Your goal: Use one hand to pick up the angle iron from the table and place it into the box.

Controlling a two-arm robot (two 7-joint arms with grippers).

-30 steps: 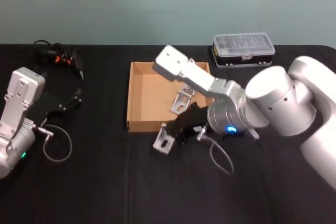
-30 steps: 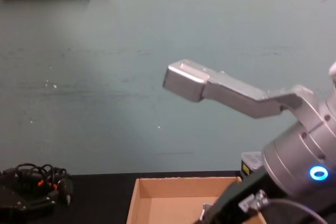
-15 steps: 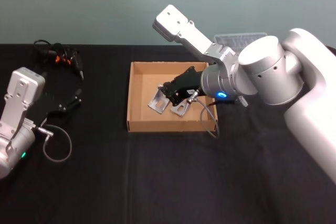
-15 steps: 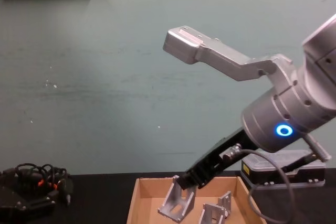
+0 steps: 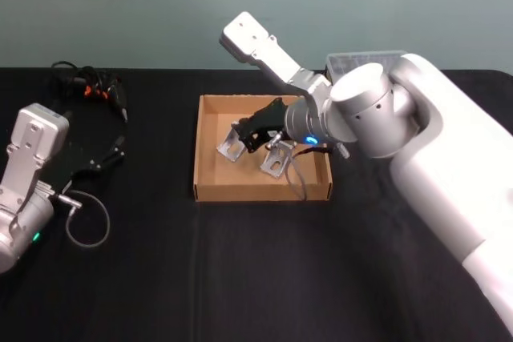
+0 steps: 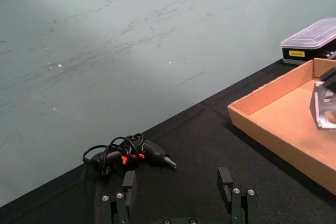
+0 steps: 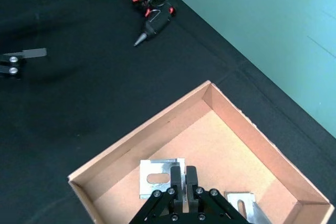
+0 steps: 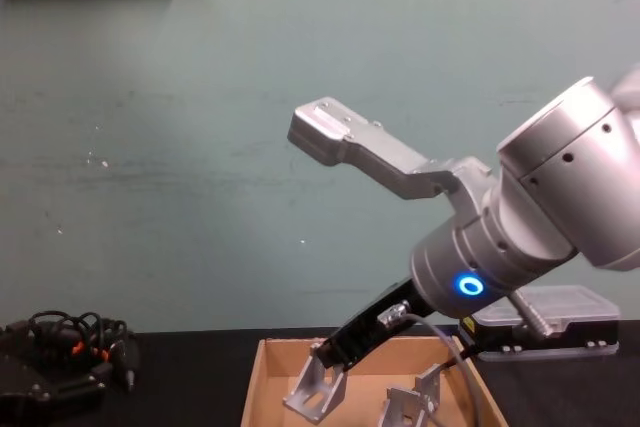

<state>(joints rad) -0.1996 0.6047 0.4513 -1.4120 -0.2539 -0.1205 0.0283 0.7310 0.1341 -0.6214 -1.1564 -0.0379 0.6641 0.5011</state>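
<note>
My right gripper [image 5: 247,138] is shut on a silver angle iron [image 5: 229,147] and holds it low inside the tan cardboard box [image 5: 195,167], toward the box's left half. The right wrist view has the fingers [image 7: 191,176] pinching the bracket's upright flange, with its slotted plate [image 7: 156,179] close to the box floor; whether it touches I cannot tell. From the chest, the held angle iron [image 8: 312,393] hangs under the gripper [image 8: 332,353]. Another angle iron [image 5: 276,160] lies in the box to the right. My left gripper [image 6: 177,183] is open, parked at the table's left.
A black glue gun with tangled cable [image 5: 90,86] lies at the far left of the black table [image 5: 256,278]. A clear-lidded plastic case [image 8: 548,309] stands behind the box on the right. A grey cable loop [image 5: 86,220] hangs by my left arm.
My right gripper carried the angle iron from the table in front of the box, over the front wall, then leftward and lower inside the box. The left arm stayed still.
</note>
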